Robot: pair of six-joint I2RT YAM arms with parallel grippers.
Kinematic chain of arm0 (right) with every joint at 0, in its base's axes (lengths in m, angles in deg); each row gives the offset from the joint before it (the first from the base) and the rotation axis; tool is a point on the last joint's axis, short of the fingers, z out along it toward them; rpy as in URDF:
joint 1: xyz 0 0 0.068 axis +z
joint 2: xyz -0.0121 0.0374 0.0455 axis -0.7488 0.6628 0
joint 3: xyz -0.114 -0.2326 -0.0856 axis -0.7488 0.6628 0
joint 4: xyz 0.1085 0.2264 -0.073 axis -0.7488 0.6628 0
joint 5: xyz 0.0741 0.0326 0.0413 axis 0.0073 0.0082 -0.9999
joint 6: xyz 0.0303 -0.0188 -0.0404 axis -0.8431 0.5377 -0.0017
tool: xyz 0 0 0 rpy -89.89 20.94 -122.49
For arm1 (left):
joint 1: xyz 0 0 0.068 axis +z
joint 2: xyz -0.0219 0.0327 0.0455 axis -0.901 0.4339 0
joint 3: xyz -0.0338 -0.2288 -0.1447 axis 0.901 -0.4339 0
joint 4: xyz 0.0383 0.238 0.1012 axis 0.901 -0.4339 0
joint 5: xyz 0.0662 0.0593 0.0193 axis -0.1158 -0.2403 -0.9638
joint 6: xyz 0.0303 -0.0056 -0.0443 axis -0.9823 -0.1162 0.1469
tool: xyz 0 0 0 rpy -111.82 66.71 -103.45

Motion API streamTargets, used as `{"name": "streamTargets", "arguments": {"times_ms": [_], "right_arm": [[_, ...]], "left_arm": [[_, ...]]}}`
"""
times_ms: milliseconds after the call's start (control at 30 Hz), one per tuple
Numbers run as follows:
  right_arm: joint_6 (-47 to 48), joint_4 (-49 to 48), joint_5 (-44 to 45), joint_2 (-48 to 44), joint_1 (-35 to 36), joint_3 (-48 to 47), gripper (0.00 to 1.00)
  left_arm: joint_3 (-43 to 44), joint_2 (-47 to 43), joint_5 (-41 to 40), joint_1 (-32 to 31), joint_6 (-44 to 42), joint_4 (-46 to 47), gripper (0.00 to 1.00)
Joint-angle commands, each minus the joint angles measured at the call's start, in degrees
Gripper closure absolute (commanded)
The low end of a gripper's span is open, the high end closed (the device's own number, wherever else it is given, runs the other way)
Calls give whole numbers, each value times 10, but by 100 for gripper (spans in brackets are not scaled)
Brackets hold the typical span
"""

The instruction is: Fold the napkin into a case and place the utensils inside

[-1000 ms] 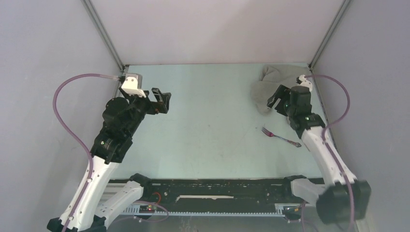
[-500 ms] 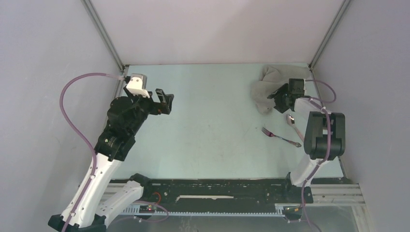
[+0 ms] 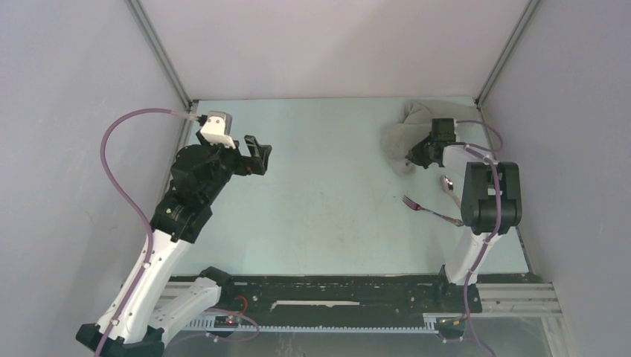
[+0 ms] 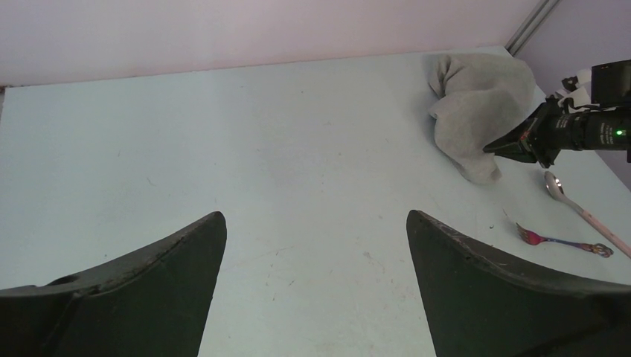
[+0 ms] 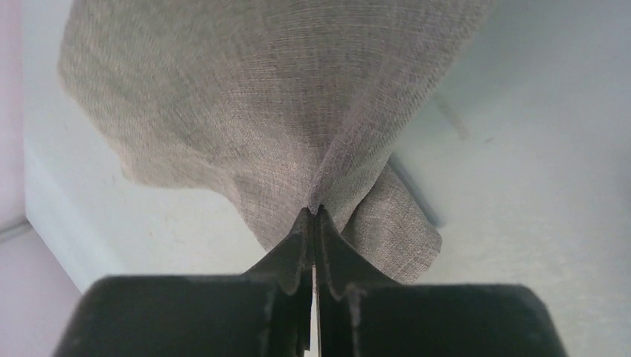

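The napkin (image 3: 402, 128) is a crumpled grey-beige heap in the table's far right corner, also in the left wrist view (image 4: 476, 97). My right gripper (image 3: 411, 156) is shut on a pinched fold at its near edge, and the cloth fans out from the tips (image 5: 315, 212). The fork (image 3: 430, 211) and the spoon (image 3: 449, 184) lie on the table just near of the napkin, beside the right arm. My left gripper (image 3: 257, 155) hovers open over the table's left side, nothing between its fingers (image 4: 314, 216). No case is in view.
The pale table (image 3: 327, 193) is boxed in by grey walls on three sides, with metal corner posts (image 3: 484, 89) at the back. The black rail (image 3: 335, 290) with the arm bases runs along the near edge.
The right gripper went from open to shut on the napkin's fold. Its arm came down, uncovering the spoon. The left arm drifted slightly right.
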Motion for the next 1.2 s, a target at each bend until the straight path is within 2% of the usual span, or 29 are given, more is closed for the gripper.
{"name": "streamTargets", "arguments": {"times_ms": [0,133,200,367,500,600,700,800,833,900,1000,1033,1100,1167], "right_arm": [[4,28,-14,-26,75,-22,100],[43,69,-3,-83,184,-15,100],[69,81,-13,-113,260,-1,100],[200,55,-118,-178,414,71,100],[280,88,-201,-211,472,118,100],[288,124,-198,-254,458,153,100],[254,116,-204,-324,397,196,100],[197,67,-234,-372,304,217,100],[152,48,-238,-370,278,213,100],[66,-7,-274,-346,224,204,100],[-23,-79,-347,-269,169,170,100],[-22,-82,-347,-240,158,149,98],[22,-36,-308,-180,142,93,87],[111,42,-249,-116,126,13,72]], "left_arm": [[-4,0,-1,-2,-6,23,0],[-7,3,-14,-2,-6,24,0],[-8,2,-21,-2,-4,24,0],[-13,-8,-54,-3,16,25,0],[-18,-12,-52,-2,86,6,0],[-55,-24,-38,-2,170,2,0],[-110,-31,-4,-2,232,3,0],[-203,-26,99,-15,284,83,0],[-234,-24,114,-42,291,114,0],[-274,-21,94,-110,290,152,0],[-283,4,12,-220,263,163,0],[-277,20,-6,-241,257,158,0],[-255,60,-20,-255,261,151,0],[-234,109,-8,-256,270,161,0]]}}
